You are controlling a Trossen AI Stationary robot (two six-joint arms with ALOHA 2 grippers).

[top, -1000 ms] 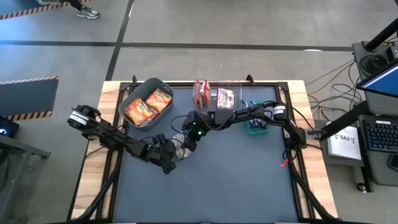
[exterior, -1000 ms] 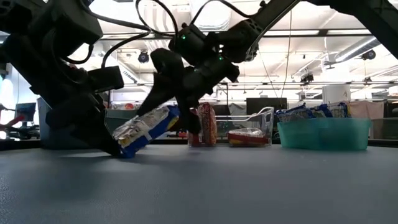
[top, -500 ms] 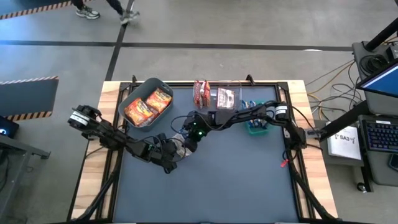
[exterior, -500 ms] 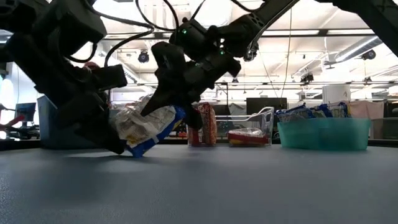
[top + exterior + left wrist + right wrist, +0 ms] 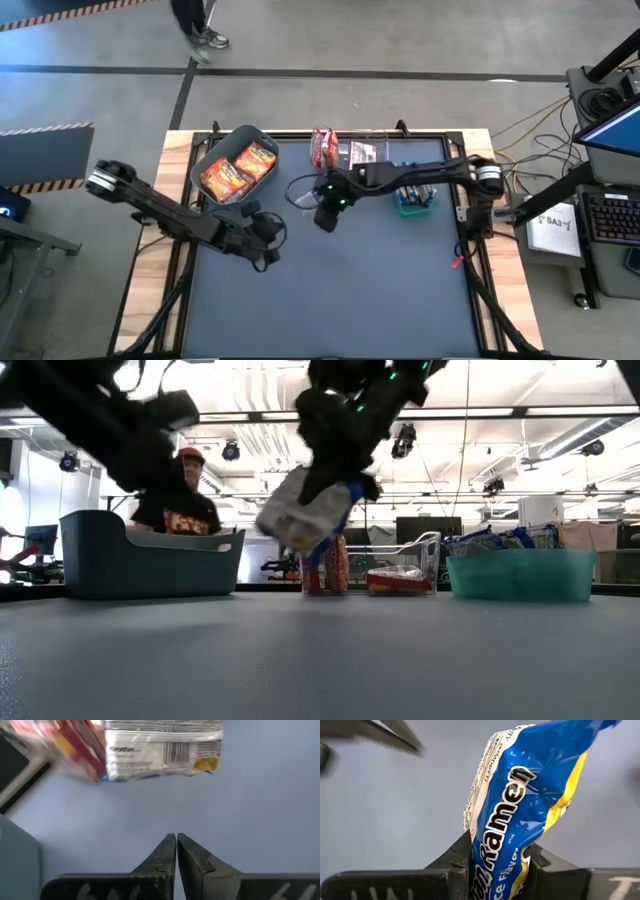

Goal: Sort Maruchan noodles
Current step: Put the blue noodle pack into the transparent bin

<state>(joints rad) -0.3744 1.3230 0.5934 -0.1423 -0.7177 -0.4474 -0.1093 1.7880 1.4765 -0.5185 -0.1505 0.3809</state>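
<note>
A blue-and-white noodle packet [image 5: 305,515] hangs in the air above the table's middle, and my right gripper [image 5: 500,865] is shut on it; in the high view that gripper [image 5: 325,215] hides part of the packet. My left gripper [image 5: 265,238] hovers to its left with fingers shut [image 5: 176,839] and nothing between them. The left wrist view shows the packet's barcode side [image 5: 162,747] ahead. Orange packets [image 5: 238,168] lie in the grey bin [image 5: 205,160], maroon ones [image 5: 323,148] stand in the clear bin [image 5: 378,135], and blue ones [image 5: 413,195] fill the green bin [image 5: 520,575]. My right gripper pinches the blue-and-white packet near one end [image 5: 492,852] between its two fingers, one on each flat face. The fingers come from above, pointing down. The packet is lifted clear of the table and hangs tilted below the fingers, its free end [image 5: 275,520] toward the left.
The three bins stand along the table's far edge. The dark mat [image 5: 350,300] in front of both arms is open room. A person [image 5: 185,490] stands behind the grey bin, beyond the table.
My right gripper has shut on the packet, which leaned on my left gripper at the table, and has risen with it toward the table's right edge; the packet now hangs clear. My left gripper has lifted nearly straight up, still shut.
</note>
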